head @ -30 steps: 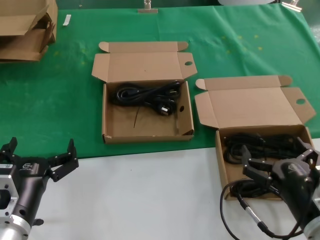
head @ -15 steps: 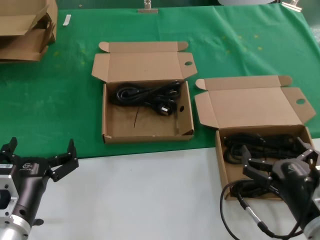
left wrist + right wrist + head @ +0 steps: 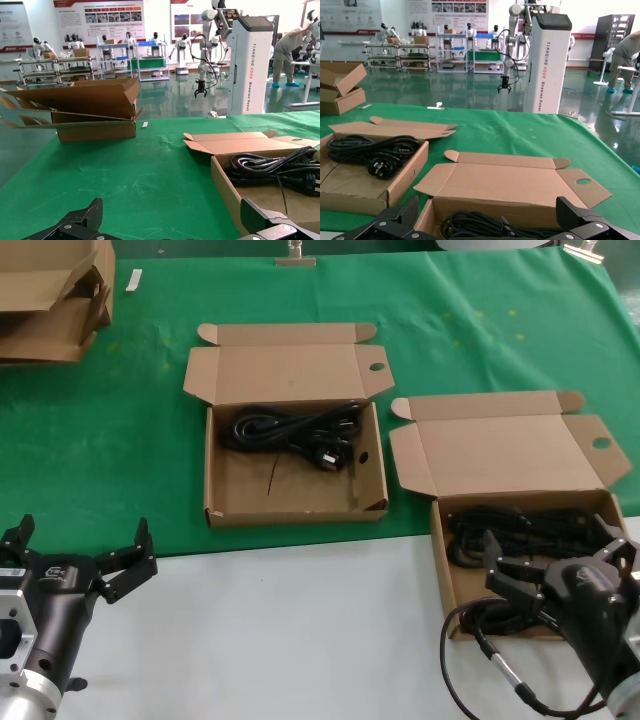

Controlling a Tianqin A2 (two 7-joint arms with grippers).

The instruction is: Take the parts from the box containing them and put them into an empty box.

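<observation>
Head view of a work surface, green cloth at the far side and a white table top near the robot. Two shallow brown cardboard mailer boxes stand open with their hinged lids laid back.

The centre box stands on the green cloth; a side flap with a round hole stands against its right inner wall. One coiled black power cord with a moulded plug lies along its far wall; the rest of its floor is bare cardboard.

The right box straddles the edge of the cloth and the white table top, and its lid ear bears one round hole. Several coiled black cords lie inside it, partly hidden behind the right arm; their number cannot be told.

The right gripper hangs over the near part of the right box with its black fingers spread apart, holding nothing. Whether the fingertips touch the cords is unclear from the head view; the right wrist view shows the cords just beyond the spread fingers.

The left gripper waits over the white table top at the near left, fingers likewise spread and empty, well apart from both boxes.

A stack of open brown cardboard boxes lies at the far left corner of the cloth.
</observation>
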